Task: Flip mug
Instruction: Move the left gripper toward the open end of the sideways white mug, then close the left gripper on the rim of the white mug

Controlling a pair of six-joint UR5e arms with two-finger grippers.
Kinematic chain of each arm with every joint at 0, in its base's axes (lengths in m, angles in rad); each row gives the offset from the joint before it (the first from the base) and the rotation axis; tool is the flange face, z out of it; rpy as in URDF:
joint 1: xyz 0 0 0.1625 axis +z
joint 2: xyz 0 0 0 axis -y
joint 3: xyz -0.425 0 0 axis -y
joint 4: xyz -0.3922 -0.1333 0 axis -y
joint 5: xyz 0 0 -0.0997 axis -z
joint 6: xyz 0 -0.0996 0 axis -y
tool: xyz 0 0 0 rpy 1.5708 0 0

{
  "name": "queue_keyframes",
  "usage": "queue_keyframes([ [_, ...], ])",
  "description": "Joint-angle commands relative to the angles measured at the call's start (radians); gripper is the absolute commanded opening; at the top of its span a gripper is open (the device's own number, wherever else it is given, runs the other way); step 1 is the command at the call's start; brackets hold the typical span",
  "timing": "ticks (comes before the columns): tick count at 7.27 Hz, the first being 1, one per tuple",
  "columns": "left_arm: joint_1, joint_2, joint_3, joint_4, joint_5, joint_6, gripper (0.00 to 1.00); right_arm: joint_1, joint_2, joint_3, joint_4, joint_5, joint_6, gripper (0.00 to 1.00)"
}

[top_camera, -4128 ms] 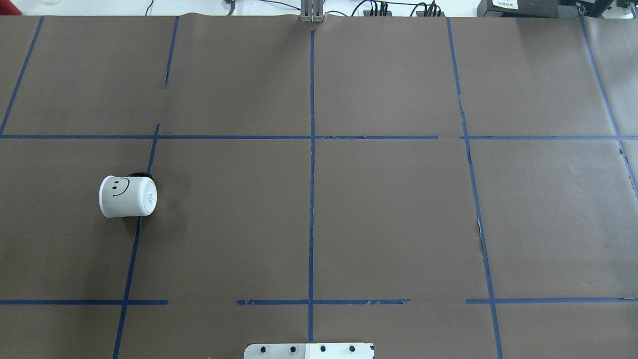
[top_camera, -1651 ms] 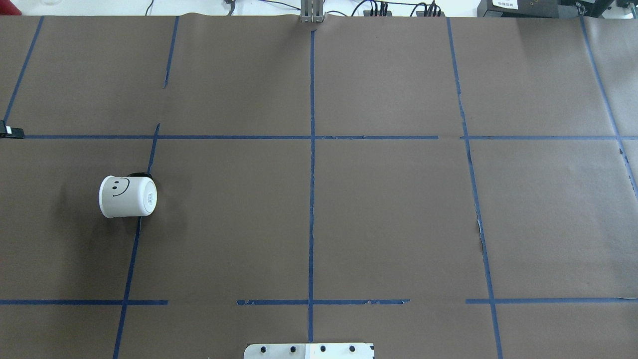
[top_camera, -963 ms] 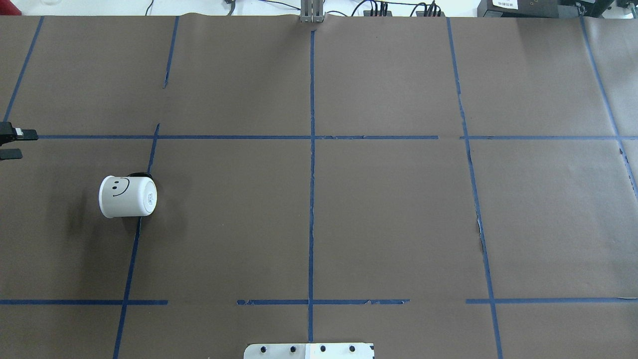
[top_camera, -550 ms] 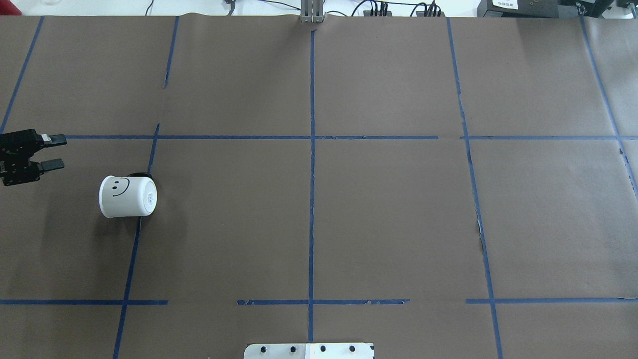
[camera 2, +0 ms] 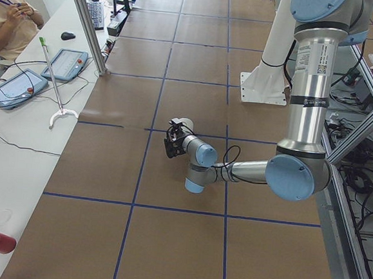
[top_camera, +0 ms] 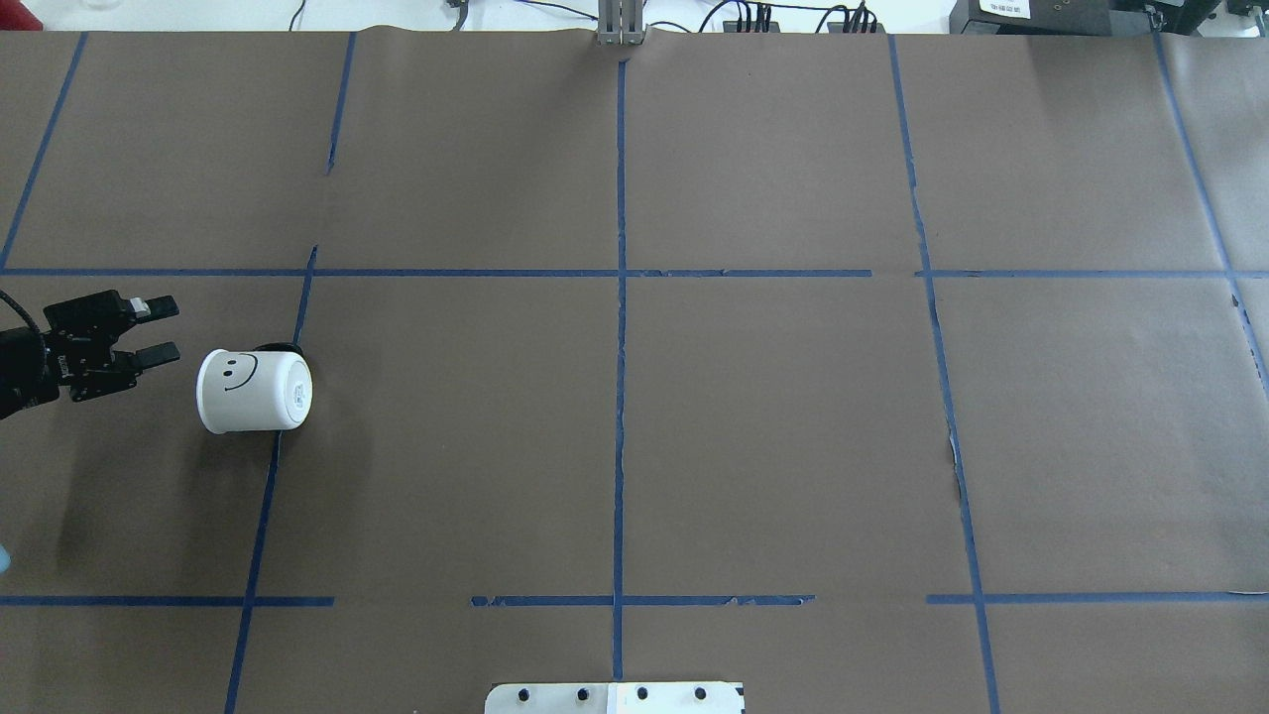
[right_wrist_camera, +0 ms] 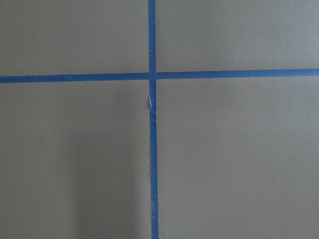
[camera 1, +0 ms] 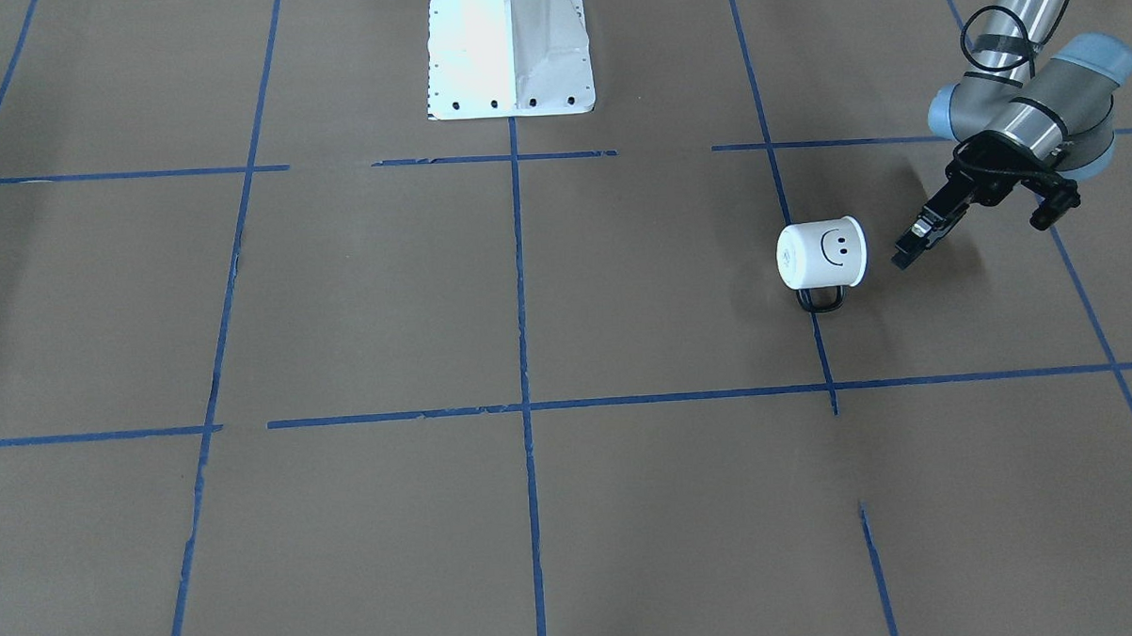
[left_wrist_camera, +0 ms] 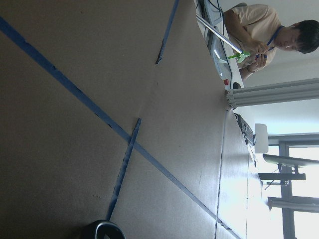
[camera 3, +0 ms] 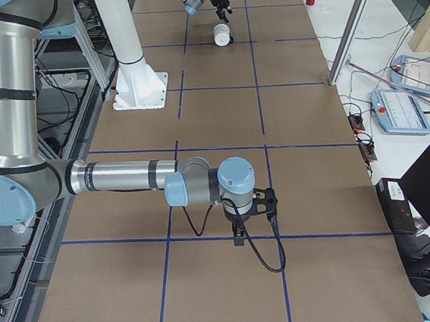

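Shows the mug (top_camera: pixel 255 391) tipped on its side on the brown-papered table (top_camera: pixel 773 426), forward of the white base plate (top_camera: pixel 615 697) and well off to that plate's left. Puts its stickered bottom toward the plate's side and the opposite end away from it, with the smiley face turned upward and the black loop handle (camera 1: pixel 820 299) lying flat on the paper on the side farther from the plate. Finds the left gripper (top_camera: pixel 164 329) even farther to the plate's left, with fingers spread around a clear gap and clasping nothing, tips aimed at the mug's far end, close but not touching. Places the right gripper (camera 3: pixel 239 235) far to the plate's right, pointing down at a crossing of blue tape (right_wrist_camera: pixel 152 76); its fingers are parted wide.
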Motion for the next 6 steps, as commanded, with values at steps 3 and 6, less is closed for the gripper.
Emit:
queue_keyframes([
  [3,0.047,-0.027,0.065,-0.158,-0.117,0.023,0.95,0.000,0.000,0.000,0.000,0.000,0.000,1.00],
  [6,0.047,-0.071,0.102,-0.159,-0.140,0.095,0.95,0.000,0.000,0.000,0.000,0.000,0.000,1.00],
])
